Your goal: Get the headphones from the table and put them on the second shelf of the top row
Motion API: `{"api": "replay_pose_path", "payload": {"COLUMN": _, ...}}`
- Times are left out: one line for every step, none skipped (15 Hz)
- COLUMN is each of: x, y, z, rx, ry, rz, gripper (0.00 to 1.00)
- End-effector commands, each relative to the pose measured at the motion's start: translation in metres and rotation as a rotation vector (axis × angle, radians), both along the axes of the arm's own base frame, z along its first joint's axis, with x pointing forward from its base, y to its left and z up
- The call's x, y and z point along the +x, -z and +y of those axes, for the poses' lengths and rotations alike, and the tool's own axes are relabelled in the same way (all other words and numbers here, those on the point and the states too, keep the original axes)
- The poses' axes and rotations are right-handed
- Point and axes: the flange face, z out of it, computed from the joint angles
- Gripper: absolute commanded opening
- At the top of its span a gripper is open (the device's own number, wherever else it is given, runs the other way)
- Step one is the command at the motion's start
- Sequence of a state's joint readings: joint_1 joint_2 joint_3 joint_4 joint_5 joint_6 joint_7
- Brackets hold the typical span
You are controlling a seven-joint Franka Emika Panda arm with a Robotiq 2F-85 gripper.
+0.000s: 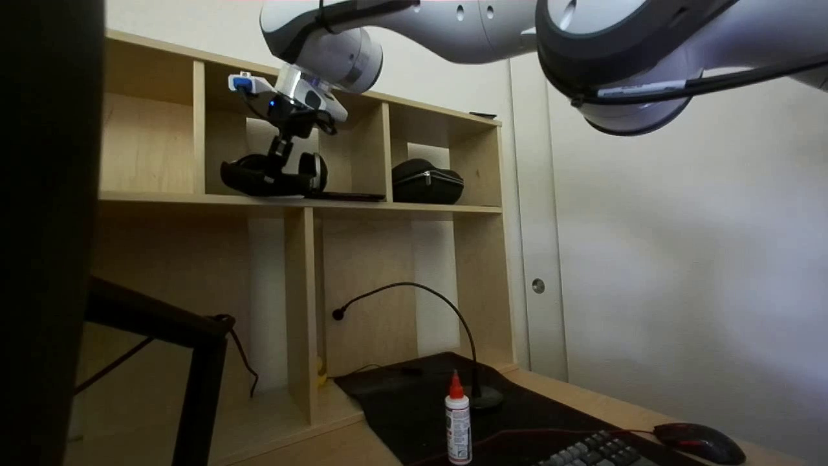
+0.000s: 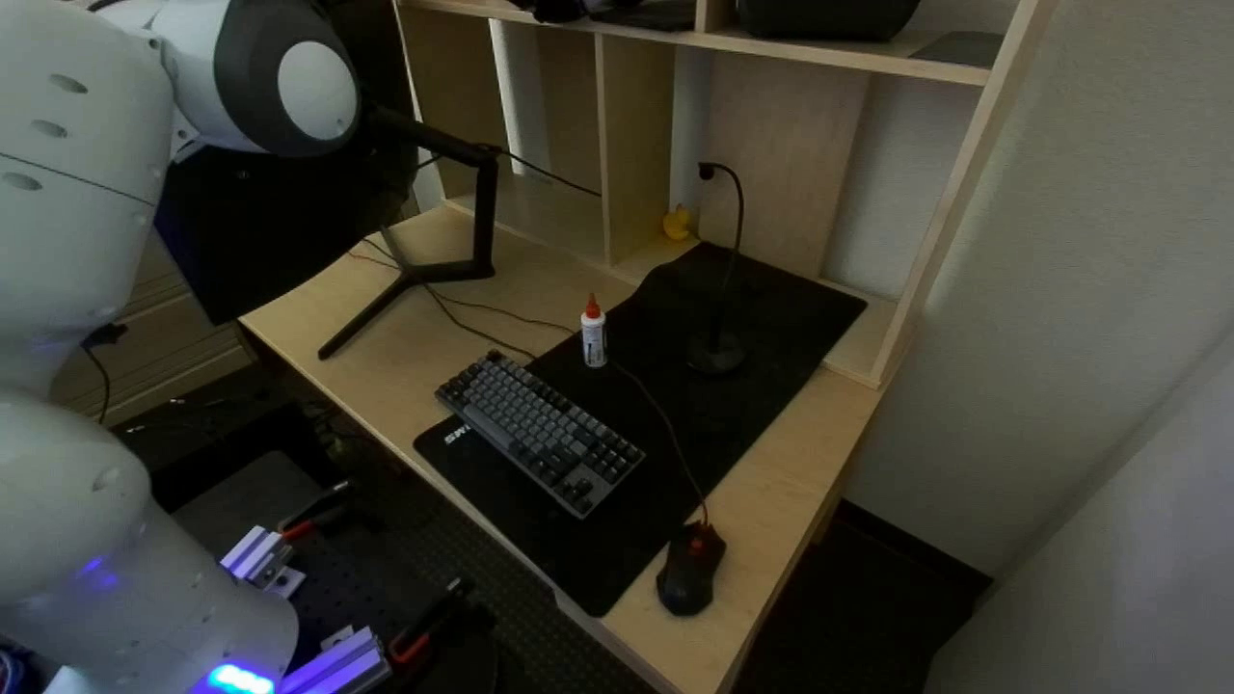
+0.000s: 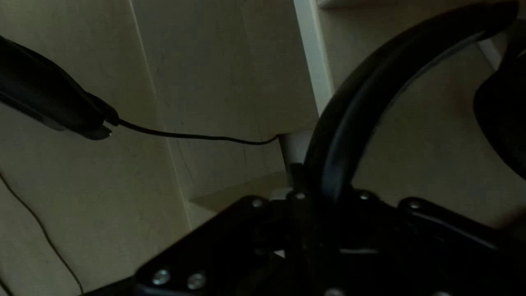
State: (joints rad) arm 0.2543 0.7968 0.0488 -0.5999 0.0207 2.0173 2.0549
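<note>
The black headphones (image 1: 255, 180) are at the middle upper cubby (image 1: 365, 149) of the plywood shelf unit, at shelf-floor height. I cannot tell whether they rest on the board. My gripper (image 1: 277, 167) reaches down from above, with its fingers around the headband. In the wrist view the headband (image 3: 370, 86) curves up from between the jaws (image 3: 320, 191), and an earcup (image 3: 503, 111) shows at the right edge. The jaws are shut on the headband; the fingertips are dark and partly hidden. The wooden table (image 2: 791, 453) with its black mat (image 2: 771, 318) is below.
A black zipped case (image 1: 427, 183) fills much of the right upper cubby. A flat black item (image 1: 352, 196) lies in the middle cubby beside the headphones. A monitor stand (image 2: 482, 212), gooseneck microphone (image 2: 737, 231), glue bottle (image 2: 594, 337), keyboard (image 2: 540, 429) and mouse (image 2: 691, 569) stand on the table.
</note>
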Motion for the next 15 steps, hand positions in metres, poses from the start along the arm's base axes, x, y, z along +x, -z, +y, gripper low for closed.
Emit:
{"api": "replay_pose_path", "payload": {"x": 0.003, "y": -0.003, "z": -0.003, "rx": -0.027, "ry": 0.044, "rz": -0.036, "gripper": 0.04}}
{"api": "replay_pose_path", "payload": {"x": 0.002, "y": -0.006, "z": -0.002, "rx": -0.033, "ry": 0.049, "rz": -0.041, "gripper": 0.04}}
{"api": "replay_pose_path", "payload": {"x": 0.001, "y": -0.007, "z": -0.001, "rx": -0.04, "ry": 0.055, "rz": -0.041, "gripper": 0.04}}
{"api": "replay_pose_path", "payload": {"x": -0.001, "y": -0.01, "z": 0.0, "rx": -0.055, "ry": 0.045, "rz": -0.035, "gripper": 0.04}}
{"api": "replay_pose_path", "payload": {"x": -0.002, "y": -0.012, "z": -0.001, "rx": -0.073, "ry": 0.04, "rz": -0.041, "gripper": 0.04}}
{"api": "replay_pose_path", "payload": {"x": -0.004, "y": -0.015, "z": 0.0, "rx": -0.063, "ry": 0.03, "rz": -0.044, "gripper": 0.04}}
{"api": "replay_pose_path", "payload": {"x": -0.005, "y": -0.019, "z": 0.001, "rx": -0.063, "ry": 0.024, "rz": -0.056, "gripper": 0.04}}
{"api": "replay_pose_path", "payload": {"x": -0.006, "y": -0.021, "z": 0.002, "rx": -0.063, "ry": 0.017, "rz": -0.06, "gripper": 0.04}}
{"api": "replay_pose_path", "payload": {"x": -0.006, "y": -0.022, "z": 0.002, "rx": -0.054, "ry": 0.008, "rz": -0.058, "gripper": 0.04}}
{"api": "replay_pose_path", "payload": {"x": -0.007, "y": -0.024, "z": 0.002, "rx": -0.036, "ry": -0.003, "rz": -0.053, "gripper": 0.04}}
{"api": "replay_pose_path", "payload": {"x": -0.008, "y": -0.025, "z": 0.002, "rx": -0.018, "ry": -0.009, "rz": -0.043, "gripper": 0.04}}
{"api": "replay_pose_path", "payload": {"x": -0.01, "y": -0.025, "z": 0.002, "rx": 0.006, "ry": -0.021, "rz": -0.025, "gripper": 0.04}}
{"api": "replay_pose_path", "payload": {"x": -0.011, "y": -0.025, "z": 0.003, "rx": 0.037, "ry": -0.031, "rz": -0.001, "gripper": 0.41}}
{"api": "replay_pose_path", "payload": {"x": -0.014, "y": -0.024, "z": 0.001, "rx": 0.054, "ry": -0.046, "rz": 0.027, "gripper": 0.43}}
{"api": "replay_pose_path", "payload": {"x": -0.014, "y": -0.026, "z": -0.002, "rx": 0.067, "ry": -0.055, "rz": 0.033, "gripper": 0.48}}
